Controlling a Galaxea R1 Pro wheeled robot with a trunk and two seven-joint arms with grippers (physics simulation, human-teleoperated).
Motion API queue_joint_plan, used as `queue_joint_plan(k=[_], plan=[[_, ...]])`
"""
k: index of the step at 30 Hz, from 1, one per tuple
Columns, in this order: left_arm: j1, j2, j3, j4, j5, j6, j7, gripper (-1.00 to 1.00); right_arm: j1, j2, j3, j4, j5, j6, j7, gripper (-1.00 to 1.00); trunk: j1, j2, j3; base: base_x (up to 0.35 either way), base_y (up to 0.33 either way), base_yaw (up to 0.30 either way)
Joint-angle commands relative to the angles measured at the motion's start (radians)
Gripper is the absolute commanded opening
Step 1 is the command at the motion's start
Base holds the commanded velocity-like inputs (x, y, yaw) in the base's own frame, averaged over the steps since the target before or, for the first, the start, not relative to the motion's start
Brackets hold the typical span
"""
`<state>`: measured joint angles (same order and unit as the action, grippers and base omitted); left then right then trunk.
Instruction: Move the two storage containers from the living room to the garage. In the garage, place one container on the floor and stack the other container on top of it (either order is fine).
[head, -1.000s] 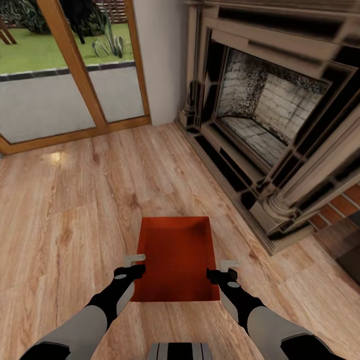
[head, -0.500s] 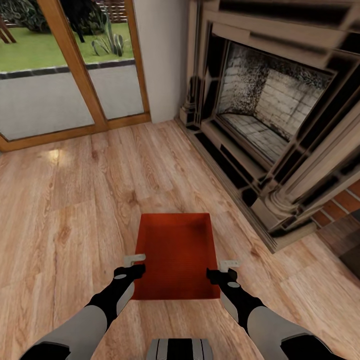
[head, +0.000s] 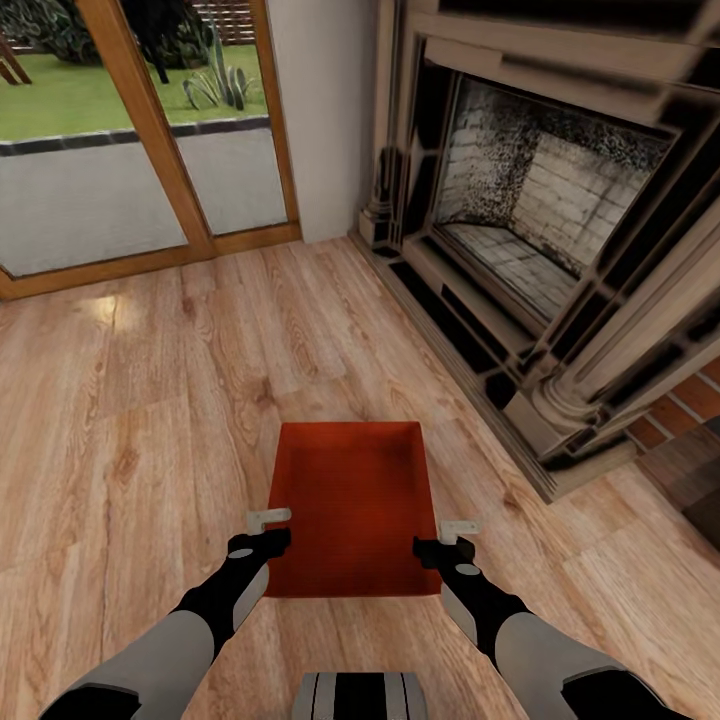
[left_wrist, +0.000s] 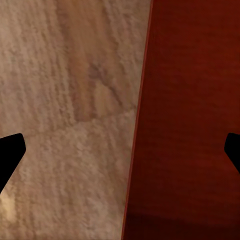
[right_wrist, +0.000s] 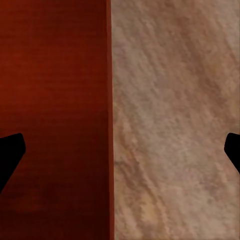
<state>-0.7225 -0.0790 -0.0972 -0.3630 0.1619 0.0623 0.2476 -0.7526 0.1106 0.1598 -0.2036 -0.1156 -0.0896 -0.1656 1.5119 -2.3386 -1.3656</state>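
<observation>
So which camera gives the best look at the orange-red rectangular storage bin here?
The head view: the whole orange-red rectangular storage bin shows, open side up, on the wood-plank floor. Each wrist view shows just one wall edge beside floor.

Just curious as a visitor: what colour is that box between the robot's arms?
Orange-red, plain and smooth: the container shows best in the head view.
</observation>
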Motion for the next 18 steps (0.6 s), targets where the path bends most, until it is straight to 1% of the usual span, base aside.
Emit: queue_joint_plan(k=[1,18], plan=[[0.000,0.001,-0.009,-0.002,0.010,0.005,0.008,1.00,-0.001,0.000,0.009,0.001,-0.010,-0.004,-0.005,1.00,0.000,0.000,-0.001,0.000,0.000,0.000],[0.000,0.002,-0.009,-0.002,0.010,0.005,0.007,1.00,-0.001,0.002,0.011,0.009,-0.007,-0.005,0.001,1.00,0.000,0.000,-0.001,0.000,0.000,0.000]])
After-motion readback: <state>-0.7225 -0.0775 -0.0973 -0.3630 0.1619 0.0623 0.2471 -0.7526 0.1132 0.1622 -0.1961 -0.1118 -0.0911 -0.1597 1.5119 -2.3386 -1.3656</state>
